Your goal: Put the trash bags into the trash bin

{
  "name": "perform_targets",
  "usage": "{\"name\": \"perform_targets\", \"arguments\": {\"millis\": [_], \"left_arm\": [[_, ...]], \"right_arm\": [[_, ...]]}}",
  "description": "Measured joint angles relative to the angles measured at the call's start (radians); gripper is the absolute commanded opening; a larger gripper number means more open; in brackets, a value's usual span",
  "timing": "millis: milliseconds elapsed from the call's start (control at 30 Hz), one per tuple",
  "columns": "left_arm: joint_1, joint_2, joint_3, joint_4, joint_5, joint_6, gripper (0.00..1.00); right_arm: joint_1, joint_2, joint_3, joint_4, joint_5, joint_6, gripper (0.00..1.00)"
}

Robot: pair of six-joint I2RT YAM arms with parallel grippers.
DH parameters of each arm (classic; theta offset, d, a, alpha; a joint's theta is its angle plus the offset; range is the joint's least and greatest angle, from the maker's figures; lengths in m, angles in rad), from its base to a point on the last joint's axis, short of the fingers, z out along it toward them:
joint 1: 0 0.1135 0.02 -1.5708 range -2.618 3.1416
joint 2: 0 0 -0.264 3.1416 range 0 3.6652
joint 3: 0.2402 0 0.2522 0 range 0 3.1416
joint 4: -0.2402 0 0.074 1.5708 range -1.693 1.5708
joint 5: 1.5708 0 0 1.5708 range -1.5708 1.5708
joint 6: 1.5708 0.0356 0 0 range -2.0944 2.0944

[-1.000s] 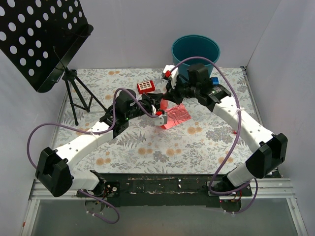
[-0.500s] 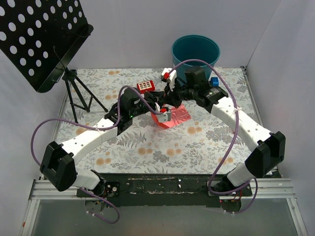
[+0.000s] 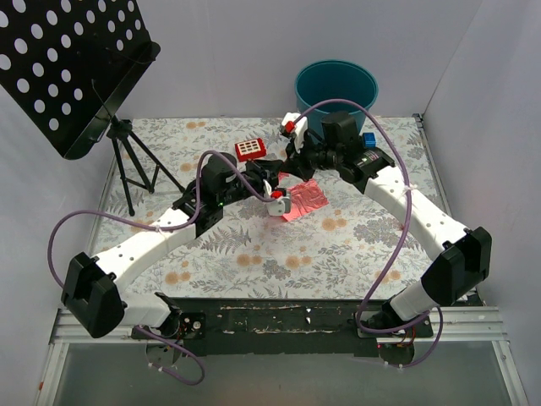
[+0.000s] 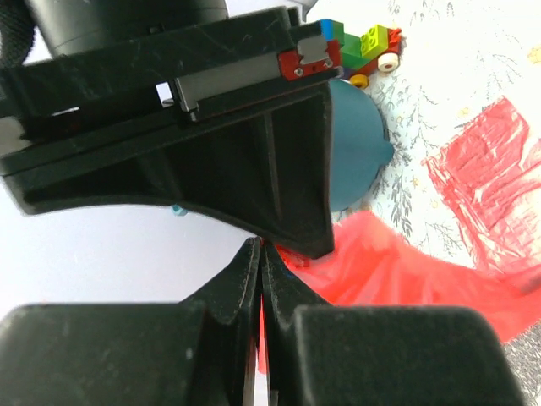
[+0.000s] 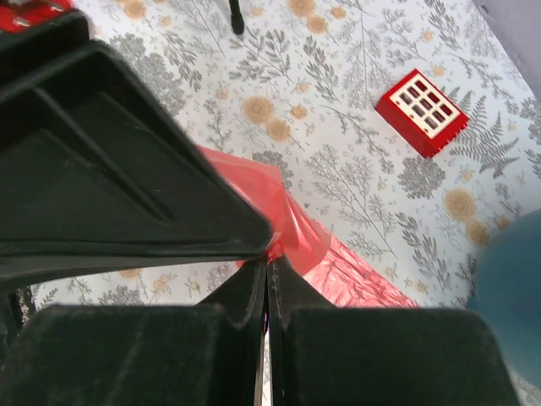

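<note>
The flowered desk (image 3: 254, 254) fills most of the overhead view, with a black perforated music stand (image 3: 72, 63) looming in the upper left. The teal trash bin (image 3: 336, 85) stands upright at the upper centre, its mouth open to the ceiling. The two arms reach in from the bottom corners and meet at the middle. The left claw (image 3: 275, 196) has its jaws pressed together with a sliver of red film caught between them. The right claw (image 3: 285, 173), coming from the other side, is likewise pinched together, and the film rises in a ridge to its tips, so I take it to be clamped on the plastic too. One trash bag is held up between the claws, and another lies mostly flat on the desk at the centre, below and left of the bin and apart from it. The longer side seems to run across the frame, tilted up toward the right, though the crinkles make that hard to judge. To do this lift well, I would raise both pinches together without pulling them apart, so the thin film does not tear. I would then carry it up-frame and let go only once the slack hangs inside the rim. A small red block (image 3: 250, 150) sits left of the claws. Some toy bricks (image 4: 363, 42) lie by the bin.
</note>
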Motion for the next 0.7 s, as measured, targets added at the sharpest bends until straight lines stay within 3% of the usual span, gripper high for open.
{"name": "perform_targets", "arguments": {"millis": [200, 433, 700], "left_arm": [[0.003, 0.067, 0.019, 0.0, -0.065, 0.006, 0.0], [0.002, 0.01, -0.021, -0.033, -0.044, 0.02, 0.0], [0.001, 0.034, 0.006, 0.063, -0.038, -0.002, 0.0]], "right_arm": [[0.012, -0.003, 0.003, -0.009, -0.033, 0.018, 0.01], [0.012, -0.006, 0.011, -0.014, -0.007, -0.002, 0.01], [0.019, -0.008, -0.037, -0.003, -0.01, -0.023, 0.01]]}}
